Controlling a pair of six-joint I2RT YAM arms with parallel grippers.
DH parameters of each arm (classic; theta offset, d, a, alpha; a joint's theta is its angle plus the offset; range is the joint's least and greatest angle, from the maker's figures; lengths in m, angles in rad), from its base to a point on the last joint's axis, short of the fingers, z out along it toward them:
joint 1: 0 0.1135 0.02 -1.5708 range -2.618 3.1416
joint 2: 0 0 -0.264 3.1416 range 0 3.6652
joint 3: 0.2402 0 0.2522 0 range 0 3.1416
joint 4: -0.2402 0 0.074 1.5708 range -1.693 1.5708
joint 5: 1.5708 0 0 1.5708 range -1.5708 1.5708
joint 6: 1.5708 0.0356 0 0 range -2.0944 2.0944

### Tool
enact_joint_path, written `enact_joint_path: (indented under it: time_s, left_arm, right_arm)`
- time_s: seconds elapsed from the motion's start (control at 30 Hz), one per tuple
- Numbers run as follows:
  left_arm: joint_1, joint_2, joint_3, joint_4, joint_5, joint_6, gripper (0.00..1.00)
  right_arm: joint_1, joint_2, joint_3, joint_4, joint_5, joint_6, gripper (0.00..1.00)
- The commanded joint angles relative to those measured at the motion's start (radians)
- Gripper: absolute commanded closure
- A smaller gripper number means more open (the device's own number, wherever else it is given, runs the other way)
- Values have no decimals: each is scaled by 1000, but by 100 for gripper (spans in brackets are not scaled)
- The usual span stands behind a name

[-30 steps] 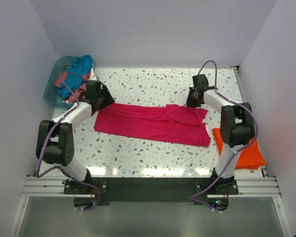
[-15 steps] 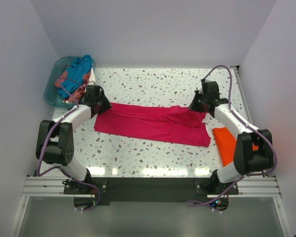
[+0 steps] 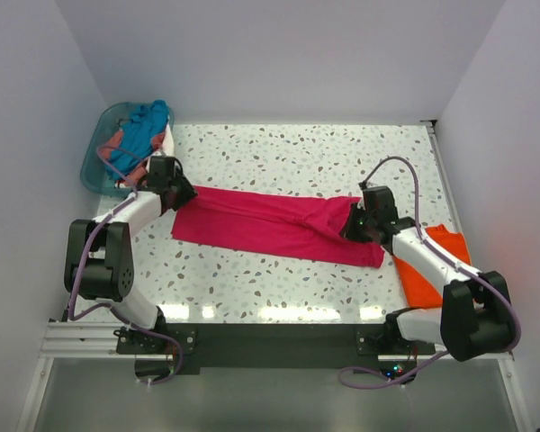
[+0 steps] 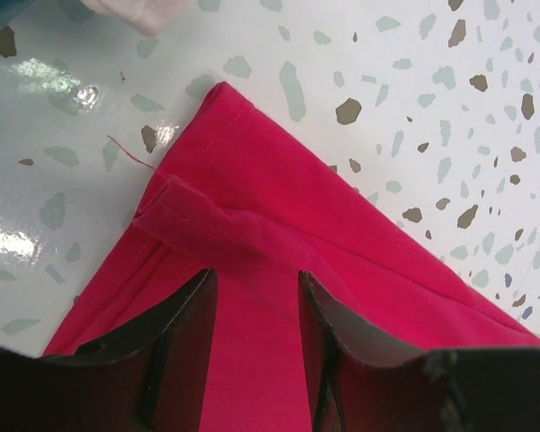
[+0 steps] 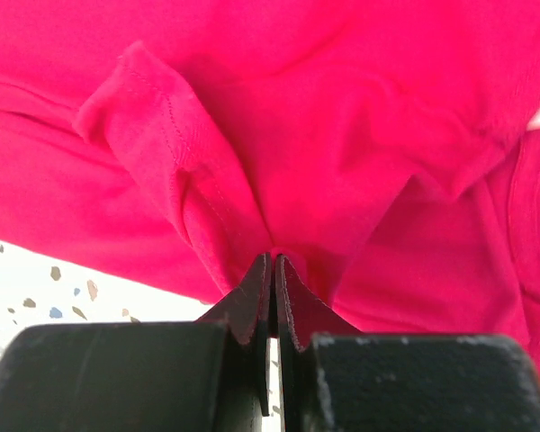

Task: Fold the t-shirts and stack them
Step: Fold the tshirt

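The magenta-pink t-shirt lies as a long folded strip across the middle of the table. My left gripper is open over its far left corner. In the left wrist view the open gripper has flat magenta cloth between its fingers. My right gripper is shut on a pinch of the shirt's right end, and the right wrist view shows the gripper clamping bunched magenta fabric. An orange t-shirt lies at the near right, partly under my right arm.
A translucent teal basin stands at the far left corner. It holds a teal t-shirt and a salmon one. A pale cloth lies beside it. White walls close in the table on three sides.
My right gripper has moved from the far right toward the near side, pulling the shirt's right end over onto the strip. My left gripper has shifted slightly left.
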Motion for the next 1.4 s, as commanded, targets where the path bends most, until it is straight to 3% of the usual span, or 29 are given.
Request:
enact_joint_path:
  time_s: [0.0, 0.23, 0.27, 0.4, 0.57, 0.87, 0.97, 1.23, 1.37]
  left_arm:
    - [17, -15, -6, 2, -8, -11, 55]
    - [37, -22, -18, 2, -4, -8, 55]
    - [38, -24, -19, 9, 7, -7, 55]
    - [38, -36, -19, 17, 19, 7, 52]
    - [38, -51, -9, 8, 28, 27, 52]
    - [38, -62, -6, 9, 33, 33, 52]
    - [38, -61, -2, 9, 33, 33, 52]
    - [40, -62, 4, 5, 53, 44, 52]
    - [41, -68, 2, 2, 56, 45, 52]
  right_arm:
    - [11, -63, -59, 62, -2, 15, 100]
    - [14, -126, -152, 98, 4, 4, 99]
    - [14, -136, -159, 99, 3, -1, 95]
    - [14, -184, -145, 73, 30, -10, 61]
    - [16, -215, -85, 41, 63, -33, 53]
    - [86, 72, 67, 154, 55, -81, 44]
    - [106, 159, 105, 196, 66, -64, 45]
    - [255, 230, 130, 211, 115, -27, 80]
    - [350, 204, 101, 202, 184, 7, 82]
